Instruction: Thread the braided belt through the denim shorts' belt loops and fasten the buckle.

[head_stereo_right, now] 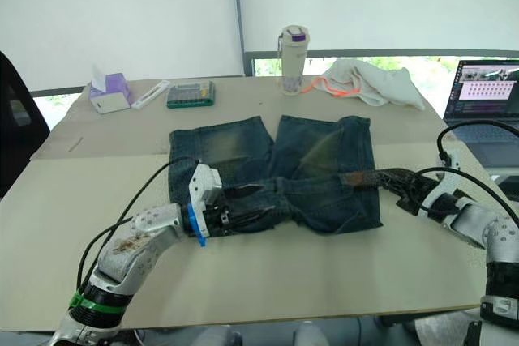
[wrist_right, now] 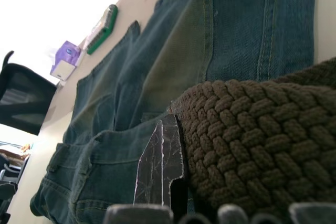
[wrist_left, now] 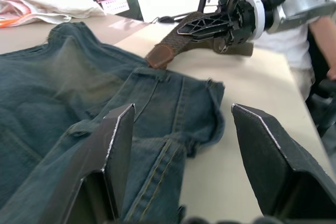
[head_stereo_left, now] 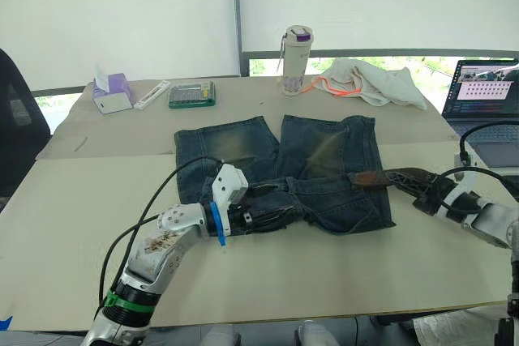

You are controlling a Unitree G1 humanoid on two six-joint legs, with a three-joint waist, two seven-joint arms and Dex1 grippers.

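Shorts [head_stereo_left: 276,164] flat mid-table, waistband toward robot. Right gripper [head_stereo_left: 422,192] clamped on braided belt [wrist_left: 181,43], leather tip at right waist corner. Left gripper [wrist_left: 181,140] jaws wide, empty, over waistband. Advice: left pins denim, right feeds tip low through nearest belt loop.

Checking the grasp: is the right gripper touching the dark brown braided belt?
Touching: in the left wrist view the right gripper jaws clamp the dark brown braided belt.

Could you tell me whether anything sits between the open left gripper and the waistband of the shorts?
Nothing visible does. The left gripper is open right over the waistband of the denim shorts, its fingers straddling the denim. The right gripper holds the braided belt at the far end.
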